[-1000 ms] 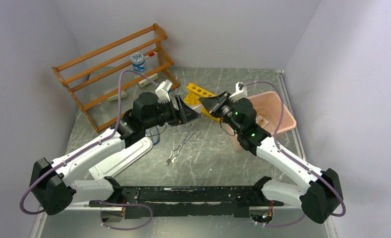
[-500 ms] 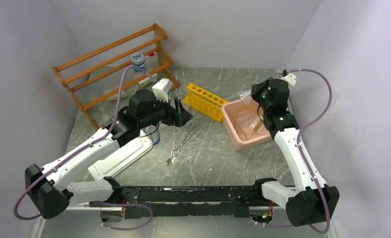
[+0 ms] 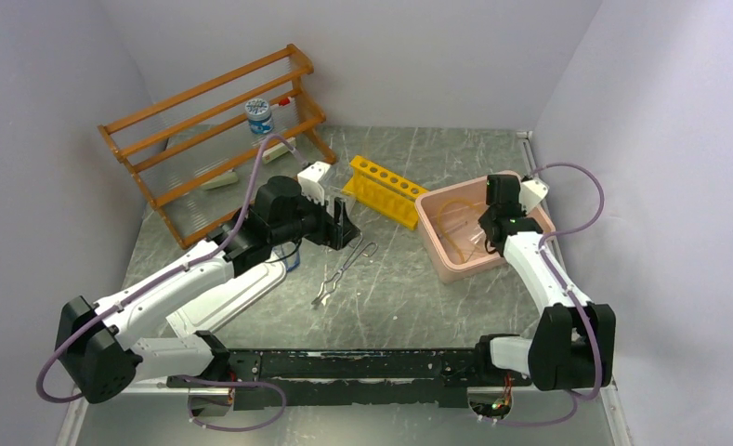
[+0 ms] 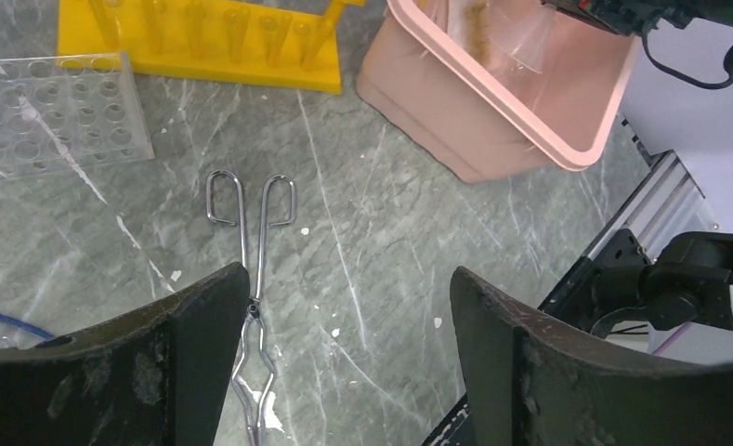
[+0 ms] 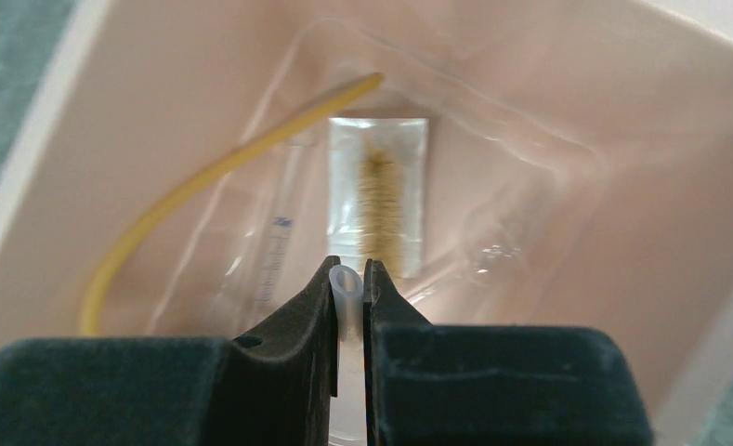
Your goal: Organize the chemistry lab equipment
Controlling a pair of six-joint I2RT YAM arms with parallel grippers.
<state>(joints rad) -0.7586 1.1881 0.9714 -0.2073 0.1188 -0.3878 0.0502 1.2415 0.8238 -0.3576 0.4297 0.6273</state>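
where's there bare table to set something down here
Widest bare patch: the grey marbled table between the metal tongs, the pink plastic tub and the black front rail. A narrower strip lies behind the yellow test-tube rack. Crowded: around the tongs under the open left tool, and inside the tub, where the right tool grips a clear tube.

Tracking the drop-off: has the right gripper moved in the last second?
Yes: from over the yellow rack, the right gripper went right, over the pink bin.
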